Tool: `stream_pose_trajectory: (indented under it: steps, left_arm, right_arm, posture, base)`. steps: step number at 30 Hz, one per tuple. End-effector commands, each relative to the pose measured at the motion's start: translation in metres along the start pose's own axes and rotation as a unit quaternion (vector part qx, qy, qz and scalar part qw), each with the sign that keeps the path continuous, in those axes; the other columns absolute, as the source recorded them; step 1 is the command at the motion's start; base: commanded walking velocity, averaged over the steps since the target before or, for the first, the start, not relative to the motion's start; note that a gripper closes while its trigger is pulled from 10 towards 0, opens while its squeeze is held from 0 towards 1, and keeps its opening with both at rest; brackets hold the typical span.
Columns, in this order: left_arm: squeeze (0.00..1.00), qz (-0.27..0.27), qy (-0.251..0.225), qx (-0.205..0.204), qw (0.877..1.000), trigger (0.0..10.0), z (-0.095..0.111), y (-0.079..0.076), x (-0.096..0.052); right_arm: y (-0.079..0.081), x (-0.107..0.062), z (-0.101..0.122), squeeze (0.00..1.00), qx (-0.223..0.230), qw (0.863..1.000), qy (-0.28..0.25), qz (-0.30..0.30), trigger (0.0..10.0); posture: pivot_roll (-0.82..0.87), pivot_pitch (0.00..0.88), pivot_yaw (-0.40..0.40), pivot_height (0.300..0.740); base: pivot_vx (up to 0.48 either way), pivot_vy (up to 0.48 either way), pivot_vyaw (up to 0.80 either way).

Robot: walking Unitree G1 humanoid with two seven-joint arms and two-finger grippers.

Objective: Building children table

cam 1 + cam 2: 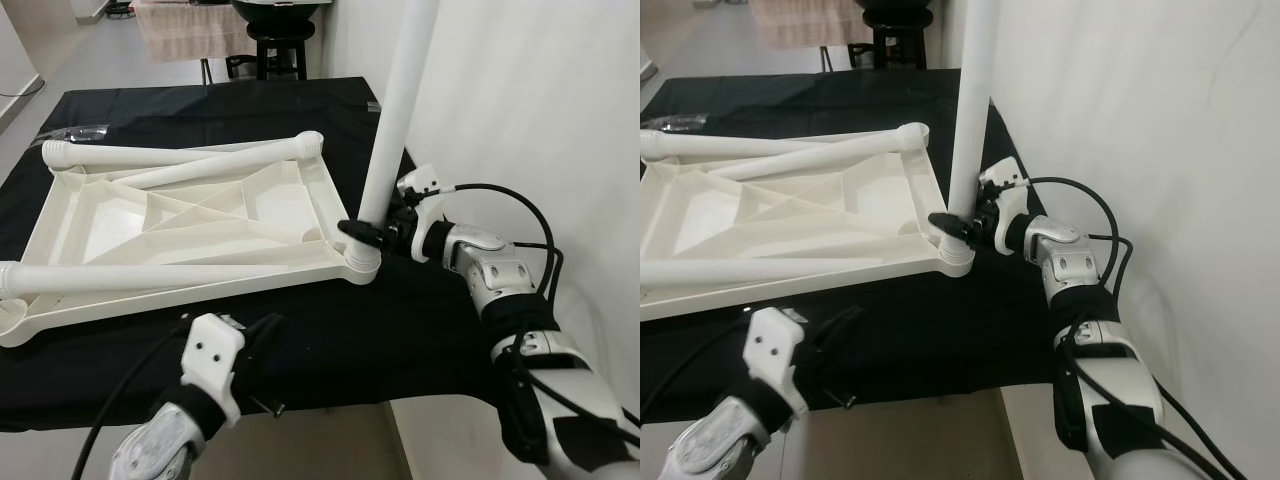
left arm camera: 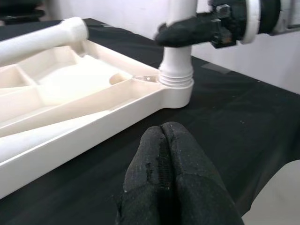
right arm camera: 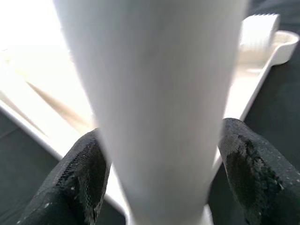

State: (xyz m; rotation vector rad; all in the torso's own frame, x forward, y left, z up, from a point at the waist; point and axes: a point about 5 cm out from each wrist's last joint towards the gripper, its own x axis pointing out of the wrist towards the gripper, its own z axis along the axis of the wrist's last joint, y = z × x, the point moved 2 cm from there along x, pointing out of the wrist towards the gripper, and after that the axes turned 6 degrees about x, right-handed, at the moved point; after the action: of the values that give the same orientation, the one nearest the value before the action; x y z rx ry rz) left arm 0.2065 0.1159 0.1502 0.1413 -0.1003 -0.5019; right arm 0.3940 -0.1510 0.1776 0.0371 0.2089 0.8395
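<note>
Right gripper [image 1: 362, 232] clamped on upright leg [image 1: 398, 110] at tabletop [image 1: 180, 225] corner; left gripper [image 2: 164, 176] closed, over bench [image 1: 420, 320].

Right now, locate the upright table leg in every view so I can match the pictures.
Left eye: upright leg, right of centre, right gripper clamped near its base.
Right eye: centre.
Left wrist: upper middle, screwed into the corner socket.
Right wrist: centre, between the black fingers.
Shared landmark: white tabletop.
</note>
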Motion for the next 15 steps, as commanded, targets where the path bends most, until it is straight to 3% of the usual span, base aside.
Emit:
stream_pose_trajectory:
  steps: [1, 2, 3, 4, 5, 10, 15]
  left_arm:
    - [0.0, 0.009, -0.003, 0.007, 1.0, 10.0, 0.002, 0.001, -0.003]
    - [0.0, 0.011, -0.002, 0.007, 1.0, 10.0, 0.002, 0.001, -0.003]
    - [0.0, 0.015, -0.002, 0.006, 1.0, 10.0, 0.001, 0.002, -0.004]
    - [0.0, 0.015, -0.002, 0.006, 1.0, 10.0, 0.001, 0.002, -0.004]
    - [0.0, 0.019, -0.001, 0.005, 1.0, 10.0, 0.0, 0.002, -0.005]
    - [0.0, 0.024, 0.002, 0.002, 1.0, 10.0, -0.003, 0.002, -0.006]
    - [0.0, 0.036, 0.007, -0.01, 0.999, 10.0, -0.01, 0.002, -0.01]
  right_arm:
    - [0.001, 0.001, 0.003, 0.0, -0.003, 1.0, -0.004, 0.015, 10.0]
    - [0.0, 0.001, 0.002, 0.0, 0.0, 1.0, -0.004, 0.019, 10.0]
    - [-0.001, -0.001, 0.001, 0.0, 0.003, 1.0, -0.005, 0.026, 2.4]
    - [-0.001, -0.001, 0.001, 0.0, 0.003, 1.0, -0.005, 0.026, 2.4]
    - [-0.002, -0.004, -0.001, 0.0, 0.008, 0.999, -0.006, 0.032, 0.0]
    - [-0.005, -0.011, -0.006, 0.0, 0.018, 0.999, -0.01, 0.035, 0.0]
    - [-0.012, -0.03, -0.018, 0.0, 0.029, 0.999, -0.031, 0.019, 0.0]
  posture:
    - [0.08, 0.053, -0.064, 0.74]
    - [0.08, 0.053, -0.064, 0.74]
    - [0.08, 0.054, -0.064, 0.74]
    - [0.08, 0.054, -0.064, 0.74]
    - [0.08, 0.054, -0.064, 0.74]
    - [0.08, 0.054, -0.064, 0.74]
    - [0.04, 0.068, -0.066, 0.74]
  base:
    - [0.0, 0.0, 0.0]
    - [0.0, 0.0, 0.0]
    - [0.0, 0.0, 0.0]
    - [0.0, 0.0, 0.0]
    - [0.0, 0.0, 0.0]
    - [0.0, 0.0, 0.0]
    - [0.0, 0.0, 0.0]
